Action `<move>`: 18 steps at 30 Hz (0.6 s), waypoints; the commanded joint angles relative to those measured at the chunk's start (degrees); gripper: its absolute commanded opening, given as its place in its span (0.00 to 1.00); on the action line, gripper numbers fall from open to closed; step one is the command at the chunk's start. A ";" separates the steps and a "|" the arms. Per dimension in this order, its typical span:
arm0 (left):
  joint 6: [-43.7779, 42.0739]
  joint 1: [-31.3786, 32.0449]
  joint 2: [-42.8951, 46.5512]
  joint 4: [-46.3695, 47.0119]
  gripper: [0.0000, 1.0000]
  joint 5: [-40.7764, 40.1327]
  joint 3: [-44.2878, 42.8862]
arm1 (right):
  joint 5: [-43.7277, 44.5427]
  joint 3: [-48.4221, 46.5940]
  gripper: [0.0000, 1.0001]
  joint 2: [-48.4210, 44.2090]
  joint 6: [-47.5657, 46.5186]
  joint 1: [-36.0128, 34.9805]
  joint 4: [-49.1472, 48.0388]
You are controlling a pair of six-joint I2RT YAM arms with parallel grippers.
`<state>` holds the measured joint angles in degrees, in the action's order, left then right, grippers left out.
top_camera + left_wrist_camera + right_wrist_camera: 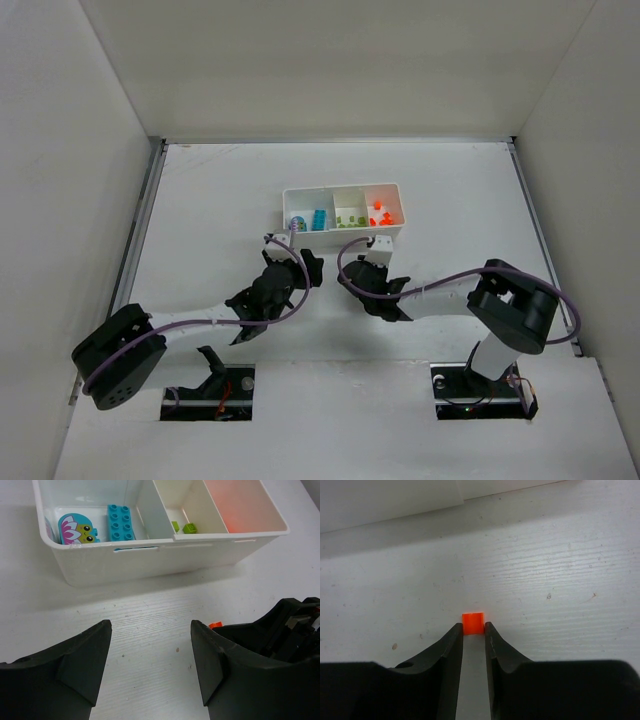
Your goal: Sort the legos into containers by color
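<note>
Right wrist view: the right gripper [472,629], jaws nearly closed, pinches a small orange lego [473,622] at its very tips, low on the tabletop [545,555]. The tray's [342,187] orange compartment [390,198] lies just ahead. The left gripper [150,635] hangs half open, empty

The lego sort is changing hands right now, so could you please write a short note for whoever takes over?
Left tool: open, empty, low over the table, facing the white plastic three-compartment tray.
Right tool: shut on a small orange plastic brick, in front of the tray.
Done: teal-blue bricks in the left compartment, lime green bricks in the middle, orange bricks in the right.
Left: carry the held brick to the right compartment; no other loose brick shows from above.
</note>
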<state>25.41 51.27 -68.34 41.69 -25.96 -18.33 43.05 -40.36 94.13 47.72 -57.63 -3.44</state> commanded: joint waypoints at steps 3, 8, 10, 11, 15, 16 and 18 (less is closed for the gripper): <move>0.34 -0.25 1.53 3.31 0.62 -0.50 0.66 | 0.99 -1.65 0.24 0.53 -2.37 -0.34 0.28; 0.43 -1.21 2.33 3.13 0.62 -0.50 1.19 | 1.16 -2.00 0.23 -5.08 -3.86 -0.51 1.77; 0.52 -1.04 3.20 3.31 0.63 -0.85 1.71 | 0.81 -1.48 0.22 -9.03 -4.13 -0.51 2.39; 0.52 -1.21 3.30 3.31 0.64 -1.03 1.72 | 0.46 -1.22 0.22 -11.22 -4.30 -0.43 2.47; 1.04 -1.65 3.64 3.40 0.68 -1.38 2.15 | -2.87 -1.82 0.23 -18.18 -9.47 4.48 1.08; 1.13 -1.65 4.08 3.40 0.69 -1.55 2.33 | -3.66 -2.61 0.23 -19.15 -11.23 6.15 0.72; 1.22 -1.91 5.05 3.40 0.71 -3.04 2.86 | -4.98 -4.89 0.23 -20.38 -13.96 9.32 0.63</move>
<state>25.93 49.87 -65.80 42.17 -26.74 -16.73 40.07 -41.56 75.35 39.42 -52.18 -0.86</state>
